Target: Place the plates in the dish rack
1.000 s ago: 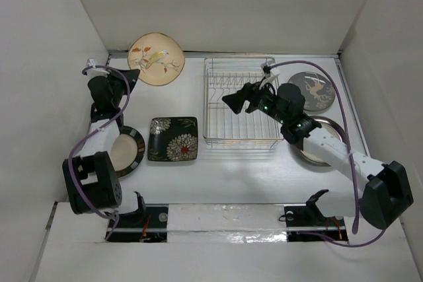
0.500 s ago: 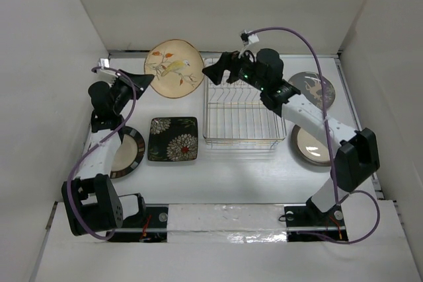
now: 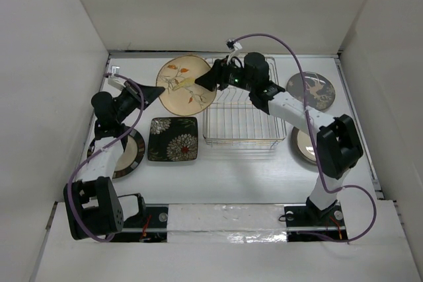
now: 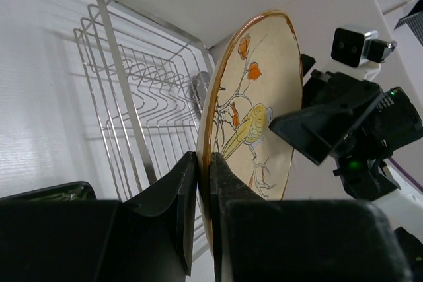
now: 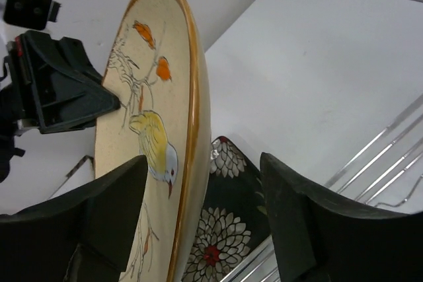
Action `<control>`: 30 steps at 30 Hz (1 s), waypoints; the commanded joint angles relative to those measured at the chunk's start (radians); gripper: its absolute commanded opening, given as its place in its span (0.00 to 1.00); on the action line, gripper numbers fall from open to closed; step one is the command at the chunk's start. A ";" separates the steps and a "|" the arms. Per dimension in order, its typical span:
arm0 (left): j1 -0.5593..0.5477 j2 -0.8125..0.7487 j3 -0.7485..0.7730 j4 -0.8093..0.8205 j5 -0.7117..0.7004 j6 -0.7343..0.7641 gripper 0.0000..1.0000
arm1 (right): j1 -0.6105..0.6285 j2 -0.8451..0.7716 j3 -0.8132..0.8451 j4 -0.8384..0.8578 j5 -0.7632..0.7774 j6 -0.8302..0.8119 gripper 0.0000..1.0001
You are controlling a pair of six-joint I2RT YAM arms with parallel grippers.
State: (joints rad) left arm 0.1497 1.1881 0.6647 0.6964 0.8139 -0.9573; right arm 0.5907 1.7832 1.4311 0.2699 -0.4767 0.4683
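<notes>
Nothing is racked yet. The dish rack [image 3: 241,123] stands empty beside the right gripper [image 3: 203,84], its jaws apart astride the tan plate [image 3: 185,84]. The left gripper [image 4: 203,163] is clamped on the plate's rim — four other plates [image 3: 173,139] wait on the tabletop [image 3: 231,170].

Reaches toward 3 o'clock with left gripper [image 3: 158,93] clamping the plate [image 3: 180,87], toward 9 o'clock with right gripper [image 3: 200,84] spread.

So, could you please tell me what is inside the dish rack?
No plate shows in the rack, only bare wire. Its far edge is covered by the right arm and the bird plate.
</notes>
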 commanded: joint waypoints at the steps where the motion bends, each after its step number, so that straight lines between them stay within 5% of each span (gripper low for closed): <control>1: 0.001 -0.059 0.007 0.204 0.077 -0.063 0.00 | 0.009 -0.022 -0.021 0.182 -0.080 0.072 0.62; 2: 0.001 -0.071 0.006 0.200 0.080 -0.058 0.00 | 0.009 -0.025 -0.034 0.218 -0.080 0.082 0.43; 5: 0.001 -0.099 0.009 0.152 0.077 -0.026 0.00 | 0.009 -0.042 -0.064 0.238 -0.074 0.104 0.12; 7: 0.001 -0.117 0.022 0.082 0.068 0.000 0.00 | 0.009 -0.053 -0.080 0.249 -0.062 0.119 0.01; 9: 0.001 -0.154 0.035 -0.009 0.042 0.057 0.00 | 0.009 -0.076 -0.107 0.249 -0.028 0.128 0.00; 11: 0.001 -0.186 0.050 -0.070 -0.002 0.101 0.11 | 0.009 -0.096 -0.135 0.247 -0.005 0.138 0.00; 14: 0.001 -0.234 0.078 -0.141 -0.044 0.146 0.47 | 0.009 -0.149 -0.167 0.270 0.036 0.167 0.00; 15: 0.001 -0.252 0.091 -0.219 -0.064 0.188 0.68 | 0.009 -0.178 -0.181 0.267 0.064 0.180 0.00; 18: 0.001 -0.300 0.128 -0.320 -0.152 0.238 0.83 | -0.015 -0.225 -0.189 0.223 0.137 0.190 0.00; 26: -0.027 -0.363 0.187 -0.492 -0.340 0.241 0.79 | -0.061 -0.346 -0.140 0.000 0.444 0.109 0.00; 30: -0.074 -0.334 0.194 -0.523 -0.291 0.163 0.77 | -0.061 -0.329 -0.039 -0.220 0.767 0.012 0.00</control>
State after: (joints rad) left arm 0.1059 0.8444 0.8242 0.2119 0.5209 -0.7475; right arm 0.5293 1.4982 1.2591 0.0765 0.0128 0.5411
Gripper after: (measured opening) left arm 0.770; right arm 0.279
